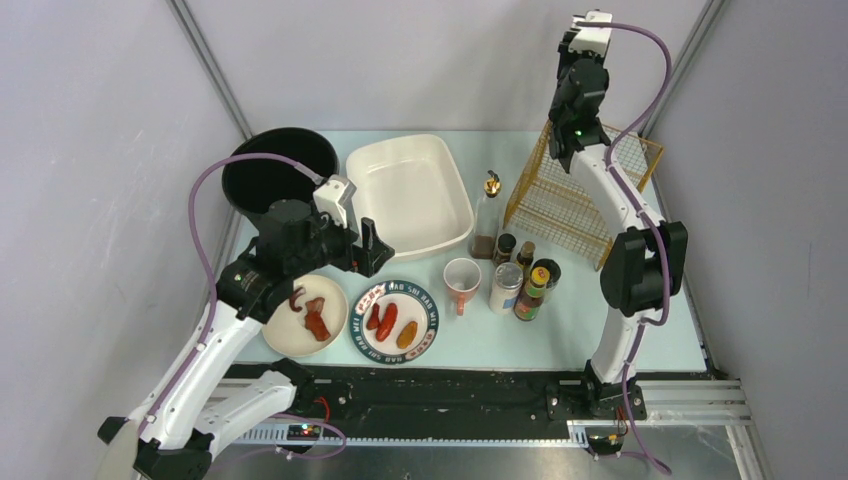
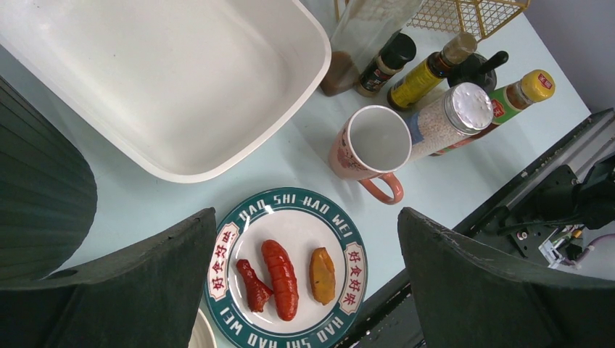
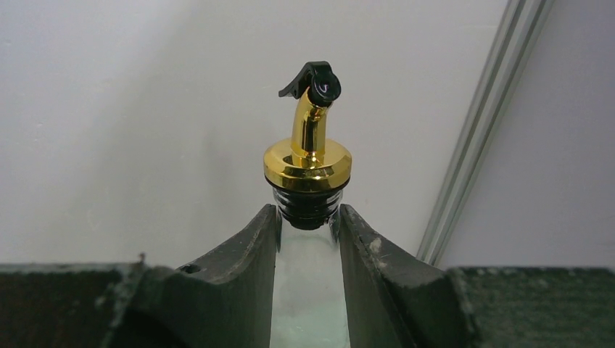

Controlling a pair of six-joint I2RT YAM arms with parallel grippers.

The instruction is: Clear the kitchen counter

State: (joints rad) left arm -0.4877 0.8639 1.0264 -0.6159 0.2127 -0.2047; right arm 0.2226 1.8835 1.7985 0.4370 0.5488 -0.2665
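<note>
Right fingers (image 3: 307, 214): clamped on the neck of the clear glass bottle (image 3: 308, 290), one finger on each side just under its gold pourer. The bottle is upright and off the surface.
Right arm: raised high, beyond and to the right of the white tub (image 1: 372, 168), over the yellow wire basket (image 1: 560, 215). From overhead my own arm hides the bottle.
Left fingers (image 2: 306, 217): wide apart and holding nothing, hovering just in front of the tub above the green-rimmed plate (image 2: 290, 200).
Kitchen counter (image 1: 570, 335): the pale green surface under everything, loaded in front of and to the right of the tub.
Inside the tub: nothing that I can see.
Left of the tub: black round bin (image 1: 300, 140), too dark inside to tell its contents.
In front of the tub: cream plate (image 1: 283, 335) with reddish meat scraps, the green-rimmed plate with three pieces of food, and the pink mug (image 2: 366, 145).
Right of the tub: dark-sauce pourer bottle (image 1: 486, 222), then the metal-lidded shaker (image 2: 457, 116) among small condiment bottles.
Done, as I judge it: one bottle lifted, and nothing visibly put away.
Left to do: both plates, the mug and every standing bottle.
</note>
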